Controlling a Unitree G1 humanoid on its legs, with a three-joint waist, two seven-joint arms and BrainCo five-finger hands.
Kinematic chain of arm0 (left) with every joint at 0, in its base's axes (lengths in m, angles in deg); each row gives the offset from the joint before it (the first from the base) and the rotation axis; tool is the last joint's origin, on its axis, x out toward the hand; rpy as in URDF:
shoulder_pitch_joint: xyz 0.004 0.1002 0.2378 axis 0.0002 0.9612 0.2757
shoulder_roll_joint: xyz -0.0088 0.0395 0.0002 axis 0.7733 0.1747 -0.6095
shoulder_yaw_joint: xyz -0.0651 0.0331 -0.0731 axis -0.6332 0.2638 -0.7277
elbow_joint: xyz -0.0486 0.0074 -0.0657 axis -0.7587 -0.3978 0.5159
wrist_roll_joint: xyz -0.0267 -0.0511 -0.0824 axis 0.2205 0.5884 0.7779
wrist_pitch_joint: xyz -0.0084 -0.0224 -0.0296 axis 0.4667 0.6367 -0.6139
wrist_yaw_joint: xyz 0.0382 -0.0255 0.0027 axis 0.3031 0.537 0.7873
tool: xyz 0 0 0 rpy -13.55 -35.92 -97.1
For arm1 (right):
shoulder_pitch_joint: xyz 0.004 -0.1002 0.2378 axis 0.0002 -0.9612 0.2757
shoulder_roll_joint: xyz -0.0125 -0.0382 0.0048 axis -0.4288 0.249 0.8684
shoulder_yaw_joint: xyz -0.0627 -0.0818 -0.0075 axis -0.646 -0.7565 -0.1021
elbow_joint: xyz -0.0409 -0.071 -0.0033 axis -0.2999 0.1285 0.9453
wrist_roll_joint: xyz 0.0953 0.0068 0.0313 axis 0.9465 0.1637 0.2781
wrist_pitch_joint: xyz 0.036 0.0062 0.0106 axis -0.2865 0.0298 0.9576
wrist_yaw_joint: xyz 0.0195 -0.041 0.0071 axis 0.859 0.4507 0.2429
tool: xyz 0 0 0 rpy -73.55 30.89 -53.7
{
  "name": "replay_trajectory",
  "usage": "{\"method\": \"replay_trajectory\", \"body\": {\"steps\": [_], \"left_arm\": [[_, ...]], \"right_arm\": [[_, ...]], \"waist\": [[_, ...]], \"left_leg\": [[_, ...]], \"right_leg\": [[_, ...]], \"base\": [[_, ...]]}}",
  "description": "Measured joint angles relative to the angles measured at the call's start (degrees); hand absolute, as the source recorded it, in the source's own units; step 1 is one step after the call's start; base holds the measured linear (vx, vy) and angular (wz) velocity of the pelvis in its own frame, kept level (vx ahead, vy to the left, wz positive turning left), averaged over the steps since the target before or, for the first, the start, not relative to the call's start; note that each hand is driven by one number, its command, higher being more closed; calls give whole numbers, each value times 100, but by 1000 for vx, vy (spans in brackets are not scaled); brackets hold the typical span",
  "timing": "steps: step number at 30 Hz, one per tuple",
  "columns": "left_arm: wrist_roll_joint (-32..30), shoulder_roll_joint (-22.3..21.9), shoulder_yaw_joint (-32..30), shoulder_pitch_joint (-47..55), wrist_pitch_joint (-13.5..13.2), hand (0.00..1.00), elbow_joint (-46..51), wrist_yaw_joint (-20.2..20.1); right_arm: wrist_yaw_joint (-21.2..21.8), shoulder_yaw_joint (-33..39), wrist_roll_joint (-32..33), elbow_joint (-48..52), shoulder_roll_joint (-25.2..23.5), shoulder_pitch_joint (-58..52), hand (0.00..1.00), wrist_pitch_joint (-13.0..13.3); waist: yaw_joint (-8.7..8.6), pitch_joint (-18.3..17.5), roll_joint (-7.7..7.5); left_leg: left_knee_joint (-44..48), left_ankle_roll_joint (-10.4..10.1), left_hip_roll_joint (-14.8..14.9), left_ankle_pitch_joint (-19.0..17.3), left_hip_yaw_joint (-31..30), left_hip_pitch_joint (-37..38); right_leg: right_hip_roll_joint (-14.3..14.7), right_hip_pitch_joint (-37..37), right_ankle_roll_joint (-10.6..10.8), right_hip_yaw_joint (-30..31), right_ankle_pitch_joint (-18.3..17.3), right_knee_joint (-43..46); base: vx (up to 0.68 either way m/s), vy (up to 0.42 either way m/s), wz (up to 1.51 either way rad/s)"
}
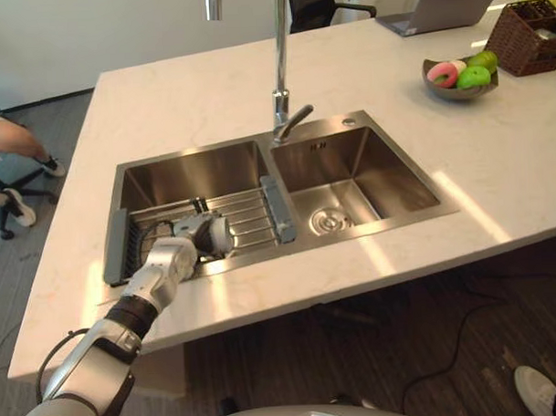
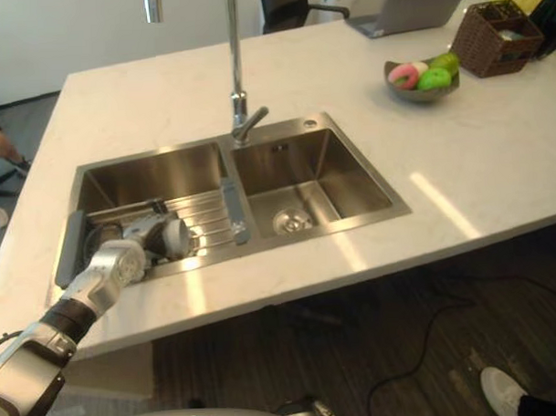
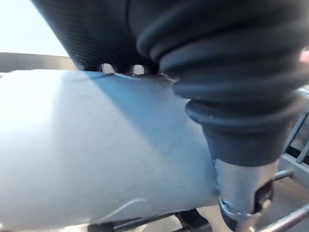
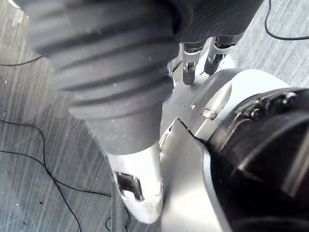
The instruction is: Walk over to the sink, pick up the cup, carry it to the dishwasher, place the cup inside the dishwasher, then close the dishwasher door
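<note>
A pale cup (image 1: 220, 236) lies on its side on the wire rack (image 1: 249, 216) across the left basin of the steel sink (image 1: 366, 125). My left hand (image 1: 187, 231) reaches down into that basin and is closed round the cup. Up close the cup (image 3: 96, 154) lies against the palm, the thumb (image 3: 241, 193) along one side and fingertips past its far edge. My right hand (image 4: 140, 188) hangs low beside my body over the floor, fingers relaxed and holding nothing.
A tall faucet (image 1: 280, 80) stands between the two basins. On the counter at the far right are a bowl of fruit (image 1: 461, 74), a wicker basket (image 1: 528, 39) and a laptop (image 1: 436, 11). A seated person's legs (image 1: 11, 144) show at the left.
</note>
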Motion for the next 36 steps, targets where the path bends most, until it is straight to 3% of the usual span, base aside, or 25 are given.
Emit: {"method": "replay_trajectory", "body": {"steps": [10,13,16,19,21,22,25,27,29,31,33,36], "left_arm": [[150,5,-120,-8,18,100,-18,-19],[289,10,-114,24,-86,100,-107,249],[741,71,-86,65,-306,100,-121,783],[1789,281,-152,205,-544,100,136,1294],[3516,291,-601,644,-691,100,941,1640],[3969,256,-791,784,-720,100,1243,1674],[6320,-190,-2200,1289,-807,100,3128,1840],[6762,-254,-2679,1375,-1090,100,3583,1981],[7245,-325,-3522,1554,-1731,100,4304,2218],[7899,-423,-3872,1778,-2116,100,4780,2200],[8279,-584,-3962,2017,-2244,100,5028,2099],[8782,-1002,-3917,2512,-2122,100,5183,1918]], "right_arm": [[24,-4,-2,3,28,12,0,51],[39,-11,-1,5,39,9,0,62],[44,-14,8,11,54,14,0,64],[42,-55,135,33,75,21,0,70],[46,-56,232,69,37,28,0,77],[50,-52,239,71,17,28,0,79],[171,263,334,22,-100,-57,0,84],[172,400,325,-5,-115,-88,0,66],[187,632,294,-7,-158,-213,0,31],[217,865,106,-22,-217,-284,0,30],[272,959,7,-33,-226,-292,0,20],[286,1085,-297,-32,-247,-259,0,23]], "waist": [[-2,105,46],[-2,126,60],[1,168,82],[5,225,108],[9,326,124],[16,365,98],[367,440,-31],[469,440,-32],[696,441,-31],[872,437,-25],[986,424,-4],[1110,407,24]], "left_leg": [[1,16,2,-28,48,87],[1,-18,3,-54,44,95],[1,-19,2,-56,1,94],[1,-2,-4,-58,-31,92],[2,25,-17,-37,-150,64],[3,28,-21,-29,-188,43],[75,34,-57,-20,-388,-86],[141,36,-97,-21,-485,-138],[265,39,-120,-23,-657,-155],[365,39,-113,-27,-826,-166],[465,39,-104,-27,-925,-227],[624,38,-83,-28,-1225,-352]], "right_leg": [[-6,48,12,6,-10,-24],[-8,55,12,-3,-30,-35],[-7,85,12,-51,-46,-35],[-7,112,15,-102,-67,-26],[-6,167,22,-250,-82,-6],[-5,177,24,-314,-86,-7],[-13,213,32,-630,-95,-4],[-36,249,30,-718,-116,-1],[-42,386,0,-890,-207,60],[-28,453,-10,-1032,-385,250],[-13,456,-36,-1151,-495,398],[32,470,-63,-1393,-682,708]], "base": [[-9,-12,-3],[-45,-9,1],[-20,-15,6],[11,-22,7],[27,-31,24],[21,-36,29],[41,-35,29],[38,-27,30],[26,-55,40],[-9,-84,42],[-36,-70,36],[-77,-58,50]]}}
